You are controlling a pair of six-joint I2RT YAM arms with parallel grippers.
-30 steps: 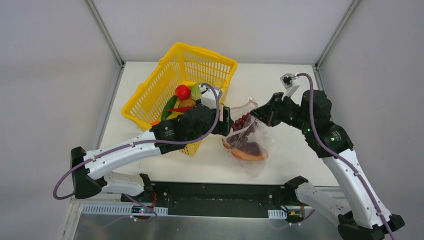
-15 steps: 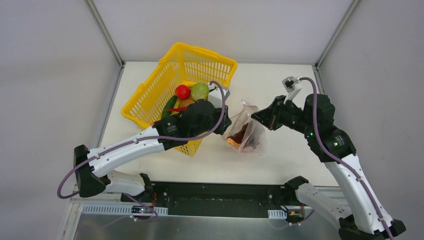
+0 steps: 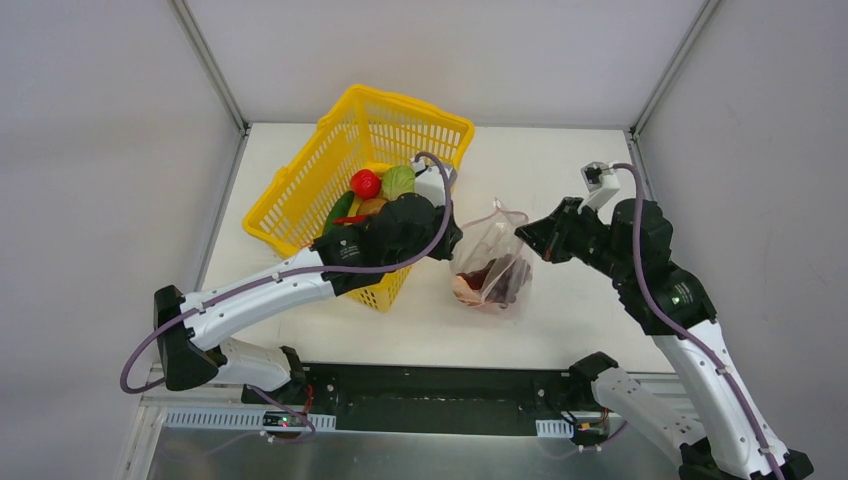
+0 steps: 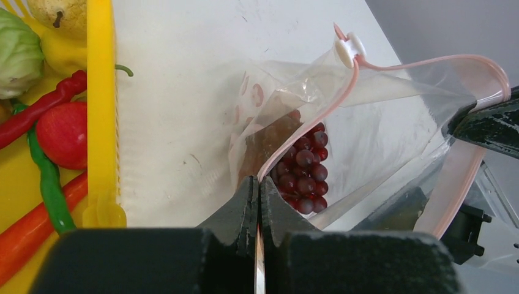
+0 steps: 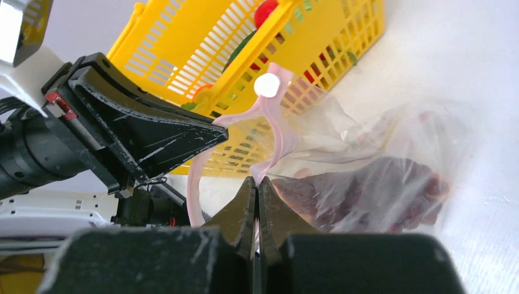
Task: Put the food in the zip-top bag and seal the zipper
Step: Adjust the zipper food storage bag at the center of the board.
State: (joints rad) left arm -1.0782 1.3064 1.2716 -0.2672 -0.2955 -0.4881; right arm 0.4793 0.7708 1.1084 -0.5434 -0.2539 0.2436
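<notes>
The clear zip-top bag [image 3: 492, 262] stands up between my two grippers, holding purple grapes [image 4: 304, 170] and the dark-red melon slice [image 3: 470, 283]. Its pink zipper [image 4: 318, 116] curves across the mouth, with a white slider [image 4: 349, 49] on it. My left gripper [image 4: 257, 179] is shut on the zipper strip at the bag's left side. Shut on the strip at the opposite side is my right gripper [image 5: 256, 179]. More food lies in the yellow basket [image 3: 300, 200]: a tomato [image 3: 365, 184] and a green cabbage [image 3: 399, 181].
The basket's rim [image 4: 100, 92] runs just left of the bag, with a red chili [image 4: 37, 110], green bean [image 4: 48, 184] and carrot [image 4: 33, 229] inside. White tabletop [image 3: 560, 160] lies behind and right of the bag. Grey walls enclose the table.
My left gripper has shut on the bag's zipper edge. The bag has risen from lying slumped to standing gathered upright, and the right gripper has drawn slightly to the right.
</notes>
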